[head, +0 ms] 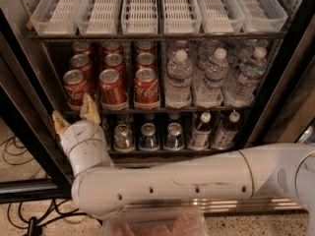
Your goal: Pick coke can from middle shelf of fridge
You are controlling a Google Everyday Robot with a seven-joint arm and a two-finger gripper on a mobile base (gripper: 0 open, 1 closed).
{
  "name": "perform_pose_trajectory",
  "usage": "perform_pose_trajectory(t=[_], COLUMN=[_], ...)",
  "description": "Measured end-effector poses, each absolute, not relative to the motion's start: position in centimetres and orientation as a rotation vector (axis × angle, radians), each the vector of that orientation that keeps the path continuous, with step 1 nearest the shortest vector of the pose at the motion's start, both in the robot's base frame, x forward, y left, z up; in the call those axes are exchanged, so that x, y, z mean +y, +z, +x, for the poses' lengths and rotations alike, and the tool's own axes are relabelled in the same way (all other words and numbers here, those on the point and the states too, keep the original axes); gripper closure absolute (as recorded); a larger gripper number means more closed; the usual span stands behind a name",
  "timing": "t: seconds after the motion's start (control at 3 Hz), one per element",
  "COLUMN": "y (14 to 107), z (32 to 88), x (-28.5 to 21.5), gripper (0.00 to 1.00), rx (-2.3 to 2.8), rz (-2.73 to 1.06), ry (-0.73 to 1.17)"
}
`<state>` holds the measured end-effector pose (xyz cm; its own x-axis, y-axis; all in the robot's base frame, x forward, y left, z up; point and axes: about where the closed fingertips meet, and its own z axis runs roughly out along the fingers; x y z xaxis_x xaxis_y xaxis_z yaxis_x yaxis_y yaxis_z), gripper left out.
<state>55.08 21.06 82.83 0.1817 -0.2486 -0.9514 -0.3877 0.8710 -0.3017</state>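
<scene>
Red coke cans stand in three lanes on the left of the middle shelf (pixel 197 109) of the fridge (pixel 15 107). The front ones are the left coke can (pixel 75 86), one in the middle lane (pixel 111 86) and one to its right (pixel 146 85). My gripper (pixel 75 115) is open and empty. It sits just below and in front of the left front can, at the shelf's edge. One tan fingertip (pixel 90 107) reaches up beside that can's base; the other (pixel 60 123) points left toward the door frame.
Clear water bottles (pixel 212 77) fill the right of the middle shelf. White slotted trays (pixel 142 9) sit on the shelf above. Silver and dark cans (pixel 147 135) and small bottles (pixel 227 130) stand on the shelf below. My white arm (pixel 197 181) crosses the foreground. Cables (pixel 19 151) lie on the floor at left.
</scene>
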Motion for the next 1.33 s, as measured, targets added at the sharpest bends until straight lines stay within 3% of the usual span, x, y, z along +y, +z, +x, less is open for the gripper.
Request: perform_pose_trajectory(t=[1.33], y=[83.3], z=[57.4], x=[20.7], gripper=[0.39], rx=[1.372], rz=[-0.471], ry=[0.024])
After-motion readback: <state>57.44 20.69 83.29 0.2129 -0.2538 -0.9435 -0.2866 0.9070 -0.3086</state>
